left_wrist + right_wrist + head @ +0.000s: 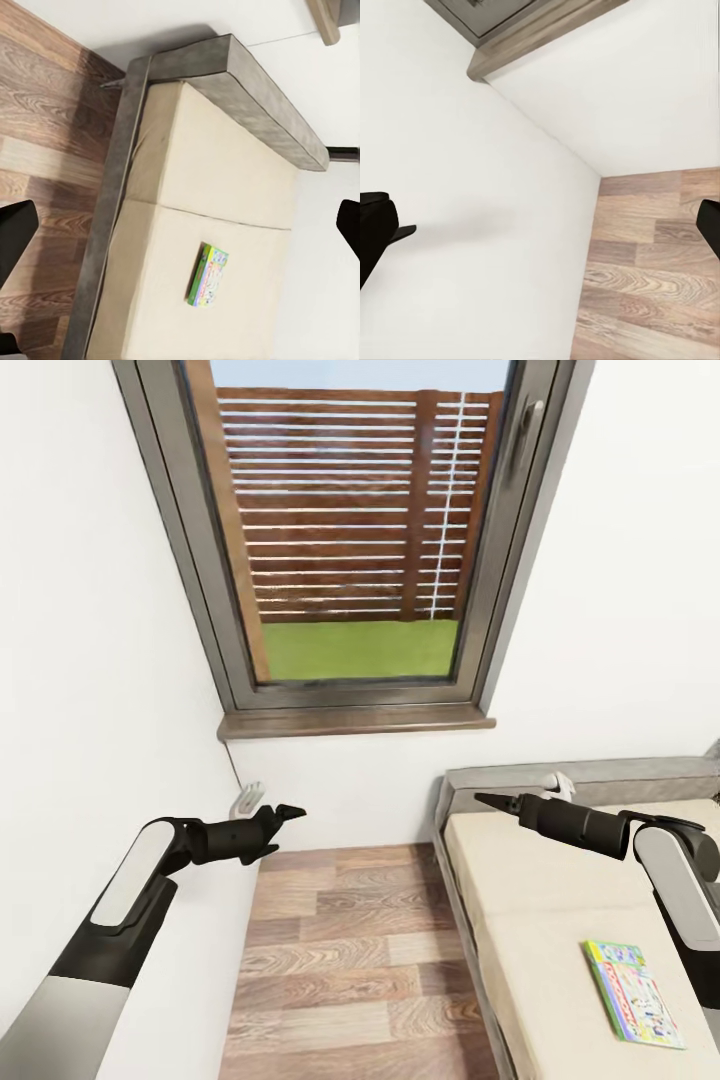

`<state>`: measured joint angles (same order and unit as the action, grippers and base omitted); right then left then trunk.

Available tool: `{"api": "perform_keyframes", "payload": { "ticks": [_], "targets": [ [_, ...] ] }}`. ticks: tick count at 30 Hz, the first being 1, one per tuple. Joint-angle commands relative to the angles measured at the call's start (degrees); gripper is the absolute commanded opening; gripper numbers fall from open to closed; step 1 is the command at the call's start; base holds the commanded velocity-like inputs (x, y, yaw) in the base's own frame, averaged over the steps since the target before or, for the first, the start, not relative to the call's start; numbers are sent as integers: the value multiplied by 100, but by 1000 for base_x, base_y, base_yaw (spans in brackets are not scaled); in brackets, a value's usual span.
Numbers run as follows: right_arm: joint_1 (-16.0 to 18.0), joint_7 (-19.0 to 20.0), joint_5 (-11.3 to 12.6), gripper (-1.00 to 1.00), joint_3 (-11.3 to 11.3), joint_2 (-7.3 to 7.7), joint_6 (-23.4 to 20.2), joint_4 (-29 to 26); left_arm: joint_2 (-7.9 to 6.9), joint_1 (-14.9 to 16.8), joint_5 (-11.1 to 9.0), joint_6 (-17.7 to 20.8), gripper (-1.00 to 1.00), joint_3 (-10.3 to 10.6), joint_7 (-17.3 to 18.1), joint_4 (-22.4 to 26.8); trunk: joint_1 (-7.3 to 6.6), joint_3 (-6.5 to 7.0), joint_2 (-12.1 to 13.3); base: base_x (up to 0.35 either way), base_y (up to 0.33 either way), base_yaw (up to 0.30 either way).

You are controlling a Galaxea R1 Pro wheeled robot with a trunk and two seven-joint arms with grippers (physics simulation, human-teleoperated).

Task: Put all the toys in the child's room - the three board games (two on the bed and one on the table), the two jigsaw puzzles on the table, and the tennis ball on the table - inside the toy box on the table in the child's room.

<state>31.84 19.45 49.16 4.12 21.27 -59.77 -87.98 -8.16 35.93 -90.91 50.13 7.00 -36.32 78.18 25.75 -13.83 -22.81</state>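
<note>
We are facing a window [360, 530] w/ a wooden sill [357, 721], white walls either side, plank floor [350, 960] at lower centre of the head view. The bed [540, 920] occupies the lower right of that frame. One board game [632, 992], flat box w/ yellow-green edge and busy printed lid, lies flat on the mattress near the lower right corner; it also sits on the mattress in the left wrist view [208, 274], well clear of the grey frame.

Left tool [283, 818]: held out at mid-left, close to the white wall; fingers look apart in its wrist view, nothing between them. Right tool [492, 801]: extended over the head end of the bed, empty; in its wrist view the finger edges sit at opposite sides of the frame, so apart.

Risks as we judge them:
- Left arm is tight to the wall; any base turn toward the bed could scrape elbow or tool along it.
- Box is thin and flat on soft mattress; a top-down pinch may press it in or slide it, not lift it. An edge grip looks safer.
- Right arm reach is across the bed frame; leaning in may knock the base on the frame.
- Bench and toy box not in sight here, so carry route can't be assessed.
</note>
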Motion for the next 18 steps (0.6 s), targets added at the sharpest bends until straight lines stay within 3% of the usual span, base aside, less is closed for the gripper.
{"api": "perform_keyframes", "payload": {
  "ticks": [1, 10, 18],
  "targets": [
    [7, 59, -56, 100, 7, 0, -23, 0, -4, 6, -62, -8, 100, 1, -60, 8, 4, -11, -12, 9, -2, -62],
    [7, 59, -56, 100, 9, -5, -23, 0, 11, 8, -68, -11, 100, -14, -60, 10, 4, -11, -12, 15, -1, -35],
    [7, 59, -56, 100, 10, -8, -23, 0, 13, 9, -68, -12, 100, -11, -60, 9, 4, -11, -12, 168, 0, -9]
  ]
}}
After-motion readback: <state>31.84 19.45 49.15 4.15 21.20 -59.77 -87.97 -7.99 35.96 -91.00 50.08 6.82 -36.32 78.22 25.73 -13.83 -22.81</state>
